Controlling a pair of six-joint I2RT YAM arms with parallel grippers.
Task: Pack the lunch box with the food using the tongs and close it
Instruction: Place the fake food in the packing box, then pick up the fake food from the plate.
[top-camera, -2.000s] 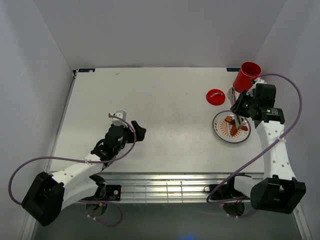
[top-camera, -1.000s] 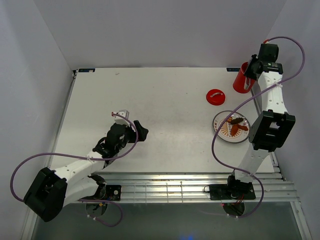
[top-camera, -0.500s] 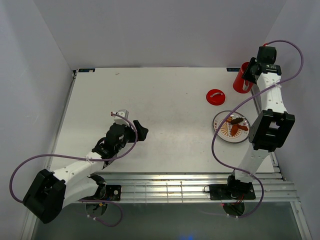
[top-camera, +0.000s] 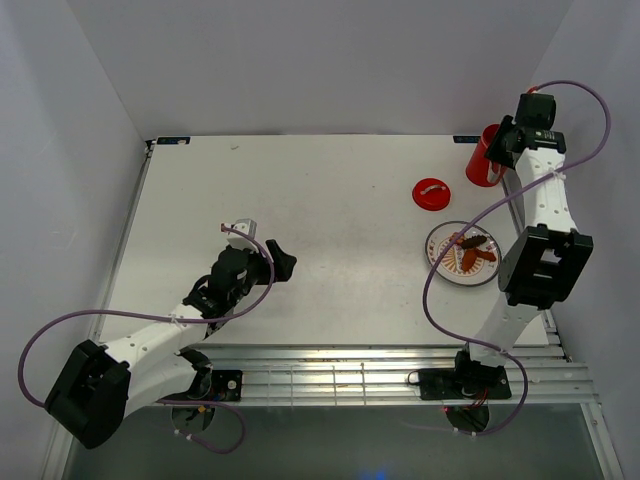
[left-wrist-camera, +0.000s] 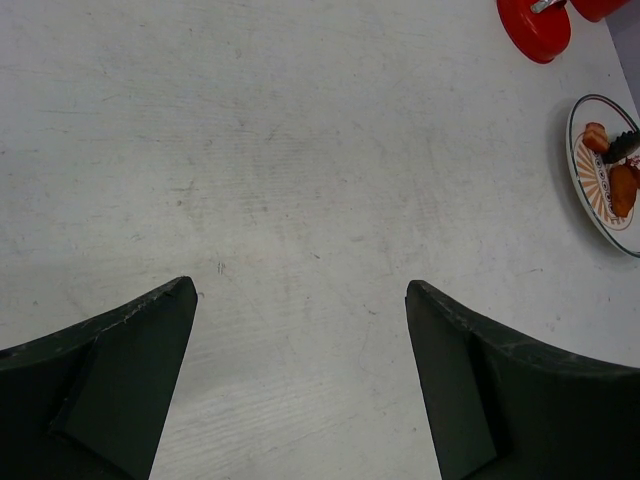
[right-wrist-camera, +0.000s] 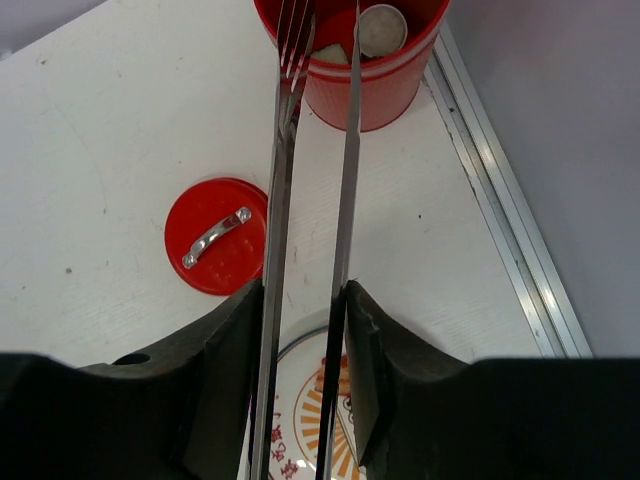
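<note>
The red lunch box stands open at the table's far right corner, and its flat red lid lies to its left. My right gripper hangs above the box, shut on the silver tongs. The tongs' two arms stand slightly apart, tips inside the mouth of the lunch box. Pale pieces lie inside it. Brown food lies on the patterned plate. My left gripper is open over bare table, far left of all this.
The table's right edge rail runs close beside the lunch box. The lid has a metal handle on top. In the left wrist view the plate and the lid sit far off at the upper right.
My right arm has lifted the tongs from the plate and swung them back over the lunch box. Over the last second the tongs' arms have spread a little. The left arm has stayed put.
</note>
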